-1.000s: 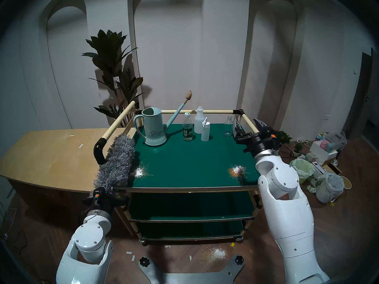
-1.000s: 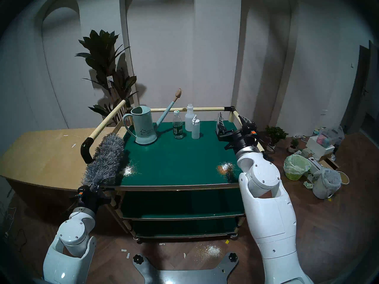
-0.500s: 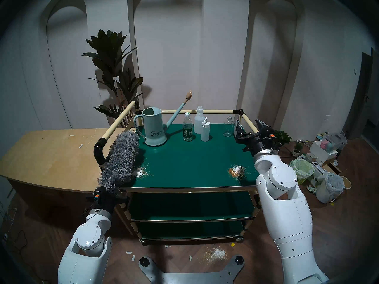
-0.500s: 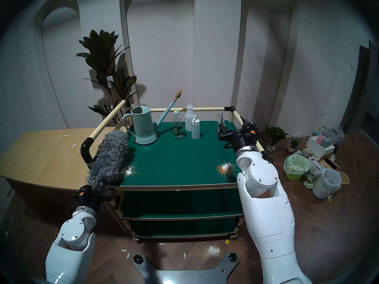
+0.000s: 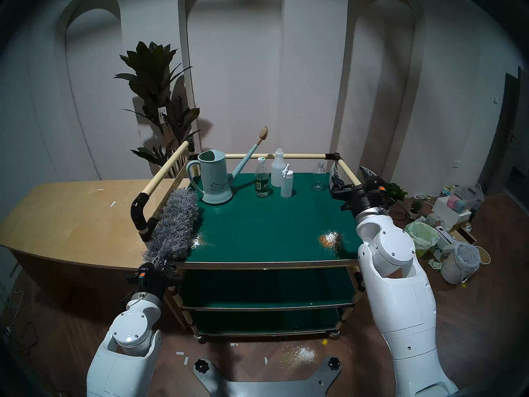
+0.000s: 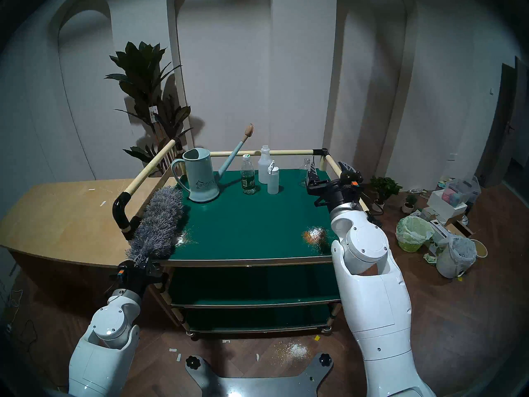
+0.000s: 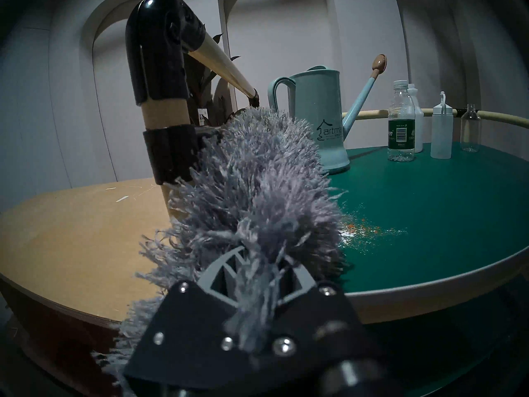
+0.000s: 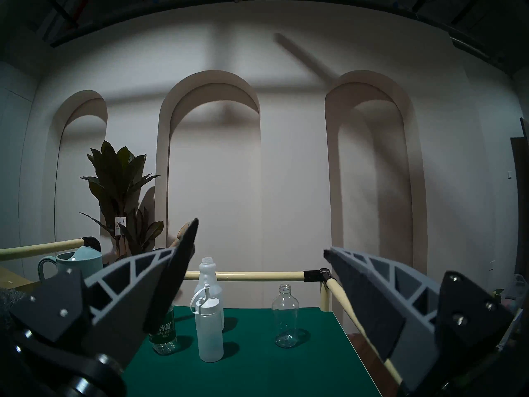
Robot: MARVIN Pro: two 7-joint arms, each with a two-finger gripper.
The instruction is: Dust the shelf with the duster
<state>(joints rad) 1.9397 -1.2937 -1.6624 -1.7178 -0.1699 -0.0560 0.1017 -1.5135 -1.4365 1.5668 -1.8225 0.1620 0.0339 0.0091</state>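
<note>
The shelf is the cart's top green board, with a white-and-orange powder patch near its front left and another near its front right. The grey fluffy duster lies along the shelf's left edge, pointing away from me, and its side covers part of the left patch. My left gripper is shut on the duster's near end, just off the front left corner. In the left wrist view the duster fills the middle and hides its handle. My right gripper hangs open and empty over the right rail.
A blue watering can, a water bottle, two white bottles and a clear glass bottle stand along the shelf's back. The left rail's black corner joint is beside the duster. A wooden table adjoins on the left; bins stand right.
My left arm has carried the duster to the right, from beside the black corner joint onto the shelf's left edge and the left powder patch. The right gripper has drifted slightly right.
</note>
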